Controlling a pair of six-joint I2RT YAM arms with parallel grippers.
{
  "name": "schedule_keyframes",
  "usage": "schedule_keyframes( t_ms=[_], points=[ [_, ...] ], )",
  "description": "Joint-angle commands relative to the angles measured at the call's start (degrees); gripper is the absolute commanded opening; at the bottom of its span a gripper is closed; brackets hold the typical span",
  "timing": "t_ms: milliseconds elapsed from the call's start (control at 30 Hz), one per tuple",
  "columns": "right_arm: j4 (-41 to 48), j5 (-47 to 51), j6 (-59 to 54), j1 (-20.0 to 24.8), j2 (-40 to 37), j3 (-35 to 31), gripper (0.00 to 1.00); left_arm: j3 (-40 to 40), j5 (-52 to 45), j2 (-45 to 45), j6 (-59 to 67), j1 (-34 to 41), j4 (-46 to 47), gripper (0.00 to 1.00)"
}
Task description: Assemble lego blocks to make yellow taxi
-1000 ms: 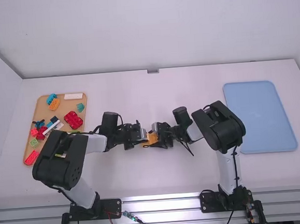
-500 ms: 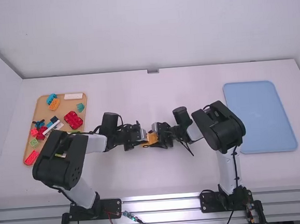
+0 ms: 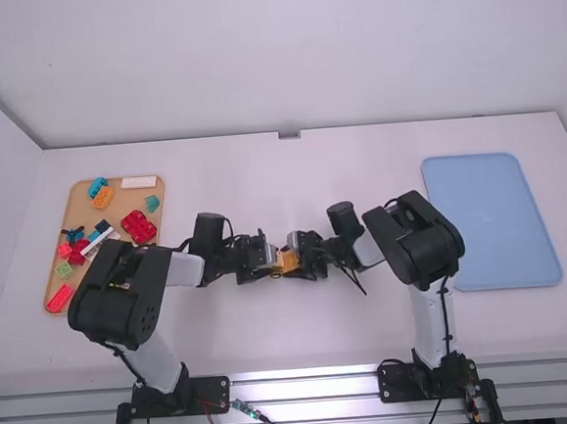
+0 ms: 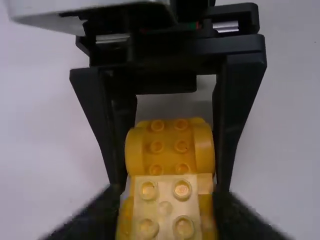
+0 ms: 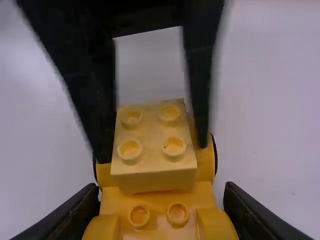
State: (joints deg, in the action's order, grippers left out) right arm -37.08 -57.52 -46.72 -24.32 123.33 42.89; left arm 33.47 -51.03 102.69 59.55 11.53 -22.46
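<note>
My left gripper (image 3: 262,257) and my right gripper (image 3: 309,256) face each other over the table's middle, around an orange-yellow body (image 3: 287,261). That yellow body (image 5: 154,207), with round wheel-like sides, is held between my right gripper's fingers (image 5: 159,200). A pale yellow 2x2-stud block (image 4: 165,206) sits on top of it. My left gripper (image 4: 167,200) stands slightly open around this block, with narrow strips of the body visible beside it. In the left wrist view, my right gripper's fingers flank the body's far part.
At the left, a tan tray (image 3: 56,254) holds several loose pieces, among them a red brick (image 3: 138,226), an orange one (image 3: 103,198) and a white one (image 3: 139,182). A blue tray (image 3: 492,220) lies at the right. The left arm's elbow hangs beside the tan tray.
The left arm's elbow has shifted slightly right and toward the back, while its gripper stays close around the pieces. The right arm has not visibly moved.
</note>
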Motion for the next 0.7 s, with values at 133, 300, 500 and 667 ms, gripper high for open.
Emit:
schedule_keyframes(
  t_ms=[133, 300, 500, 667],
  points=[
    [0.1, -1.2, 0.0, 0.0, 1.0, 0.2, 0.50, -0.4, -1.9, -0.3, -4.0, -1.2, -1.8, 0.71],
    [0.1, -1.1, 0.0, 0.0, 1.0, 0.2, 0.51, -0.4, -4.1, -5.3, -4.6, -4.0, 2.1, 0.73],
    [0.1, -1.2, 0.0, 0.0, 1.0, 0.2, 0.51, -0.4, -9.5, -10.4, -4.7, -6.3, 6.4, 0.14],
    [0.0, -1.2, 0.0, 0.0, 1.0, 0.2, 0.51, -0.4, -4.8, -8.7, -0.9, -3.3, 9.8, 0.02]
  ],
)
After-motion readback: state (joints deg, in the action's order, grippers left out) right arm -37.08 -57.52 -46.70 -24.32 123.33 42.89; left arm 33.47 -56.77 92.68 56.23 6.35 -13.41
